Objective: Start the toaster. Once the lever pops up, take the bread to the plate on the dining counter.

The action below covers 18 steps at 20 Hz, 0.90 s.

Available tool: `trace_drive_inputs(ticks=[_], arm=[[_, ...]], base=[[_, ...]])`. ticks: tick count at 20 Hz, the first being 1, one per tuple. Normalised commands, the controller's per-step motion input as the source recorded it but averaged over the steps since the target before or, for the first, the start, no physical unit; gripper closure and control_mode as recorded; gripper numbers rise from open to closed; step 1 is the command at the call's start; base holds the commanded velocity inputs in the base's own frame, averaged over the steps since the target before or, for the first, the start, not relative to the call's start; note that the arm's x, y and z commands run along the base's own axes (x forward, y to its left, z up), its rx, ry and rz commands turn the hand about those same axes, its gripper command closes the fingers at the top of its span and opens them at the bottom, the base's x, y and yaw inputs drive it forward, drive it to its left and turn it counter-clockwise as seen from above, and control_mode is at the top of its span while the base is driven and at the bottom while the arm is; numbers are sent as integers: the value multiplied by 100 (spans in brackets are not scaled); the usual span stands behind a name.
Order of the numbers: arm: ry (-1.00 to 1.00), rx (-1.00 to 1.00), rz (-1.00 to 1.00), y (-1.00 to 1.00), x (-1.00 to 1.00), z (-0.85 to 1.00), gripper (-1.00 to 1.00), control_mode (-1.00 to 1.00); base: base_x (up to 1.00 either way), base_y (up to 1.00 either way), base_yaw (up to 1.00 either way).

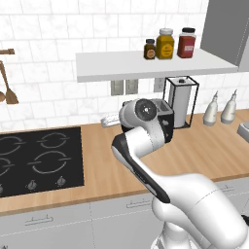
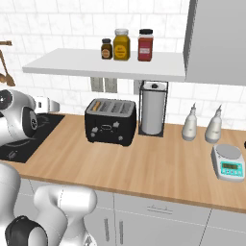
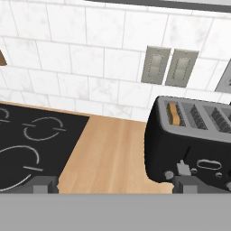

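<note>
Beside the toaster [image 3: 194,140], pincer [image 3: 113,184] wide open, empty

The toaster [image 2: 111,121] stands on the bench [image 2: 158,166] against the tiled wall, with the bread [image 2: 96,105] sunk in its leftmost slot. Left of it lies the cooktop [image 2: 19,139]; just right stands a paper-towel holder [image 2: 153,109], then two bottles [image 2: 202,124] and, nearer the front edge, a scale [image 2: 228,162]. On the shelf [image 2: 105,65] above sit three jars [image 2: 126,45] (side by side). Two wall outlets [image 3: 169,66] lie behind the toaster.
</note>
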Motion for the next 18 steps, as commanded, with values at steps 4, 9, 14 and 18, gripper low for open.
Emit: trace_drive_inputs(ticks=[4, 9, 14, 18], arm=[[0, 0, 0, 0, 0, 0, -100, -100], [0, 0, 0, 0, 0, 0, -100, -100], [0, 0, 0, 0, 0, 0, -100, -100], [0, 0, 0, 0, 0, 0, -100, -100]], base=[[0, 0, 0], [0, 0, 0], [0, 0, 0], [0, 0, 0]])
